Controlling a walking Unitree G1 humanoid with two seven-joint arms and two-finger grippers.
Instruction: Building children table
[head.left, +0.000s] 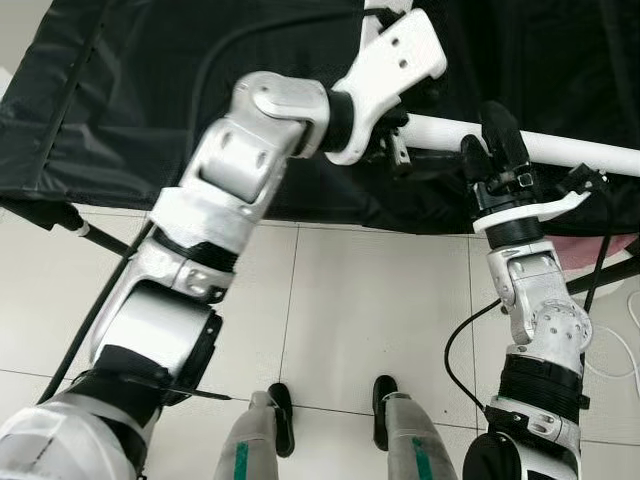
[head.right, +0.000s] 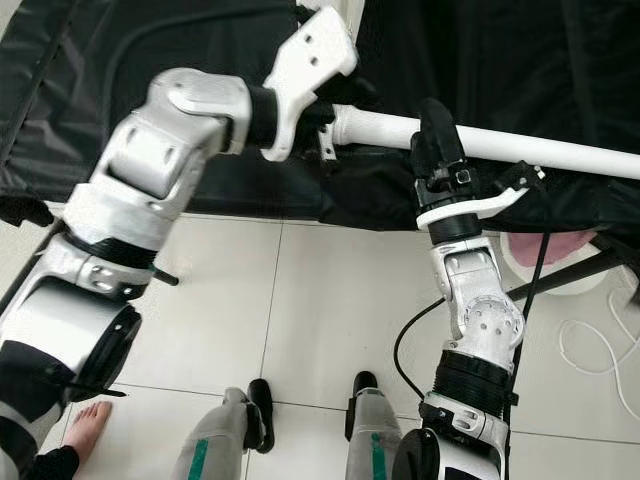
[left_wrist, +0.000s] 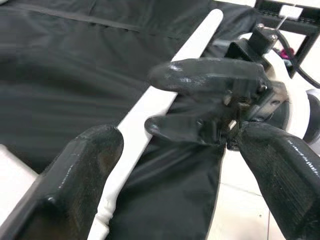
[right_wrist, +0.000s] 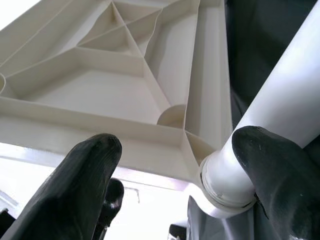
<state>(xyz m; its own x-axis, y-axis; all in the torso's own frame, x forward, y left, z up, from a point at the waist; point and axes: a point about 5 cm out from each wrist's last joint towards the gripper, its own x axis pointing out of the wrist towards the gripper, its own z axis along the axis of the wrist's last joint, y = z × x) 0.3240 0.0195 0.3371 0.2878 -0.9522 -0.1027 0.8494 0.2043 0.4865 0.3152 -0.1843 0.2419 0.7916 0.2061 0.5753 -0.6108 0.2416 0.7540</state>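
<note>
both hands on the white table leg (head.right: 520, 148): right hand (head.right: 437, 135) open at it, left hand (left_wrist: 165, 165) loose around its end, black sheet (head.left: 150, 90) behind

Setting: indoor room, probably a home. Evidence: pale glossy tiled floor (head.left: 350, 310) with grey grout lines; black fabric sheet (head.left: 120, 100) spread over a table; loose white cable (head.right: 590, 350); a person's bare foot (head.right: 85, 425).
</note>
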